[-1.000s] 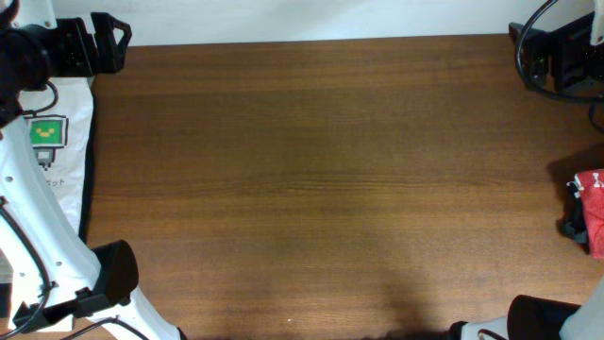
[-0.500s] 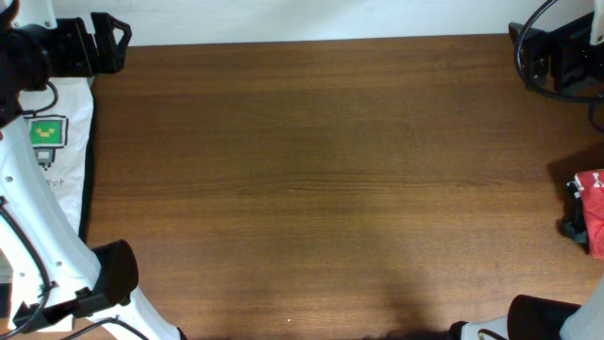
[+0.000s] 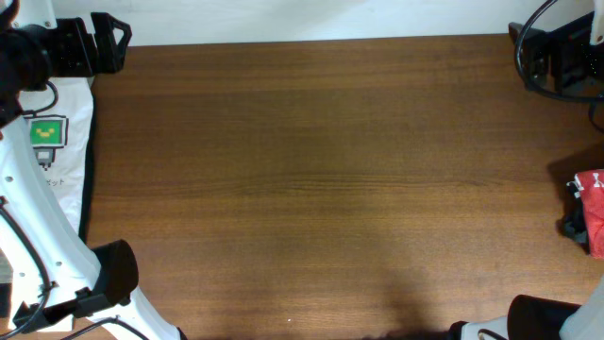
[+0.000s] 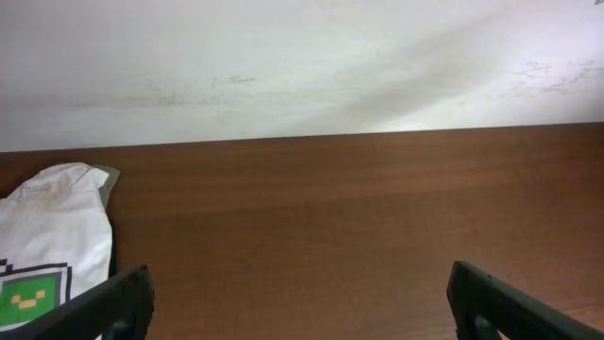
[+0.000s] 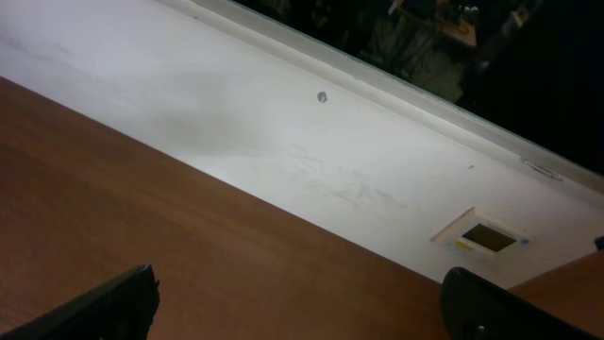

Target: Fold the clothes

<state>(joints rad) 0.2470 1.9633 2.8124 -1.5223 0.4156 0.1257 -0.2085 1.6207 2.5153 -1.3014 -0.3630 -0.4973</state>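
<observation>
Only a small bunched part of the orange-red T-shirt (image 3: 594,210) shows, at the right edge of the overhead view, on the table's right side; the rest is out of view. My left gripper (image 3: 115,43) is at the table's far left corner, open and empty; in the left wrist view (image 4: 302,316) its black fingers (image 4: 113,307) stand wide apart over bare wood. My right gripper (image 3: 530,55) is at the far right corner, open and empty; in the right wrist view (image 5: 302,316) its fingers (image 5: 505,307) are wide apart. Both are far from the shirt.
A white T-shirt with a green pixel-robot graphic (image 3: 55,142) lies on the table's left side; it also shows in the left wrist view (image 4: 47,236). The wooden table (image 3: 321,179) fills the middle. A white wall (image 4: 302,66) runs behind its far edge. Something dark (image 3: 572,227) sits beside the red cloth.
</observation>
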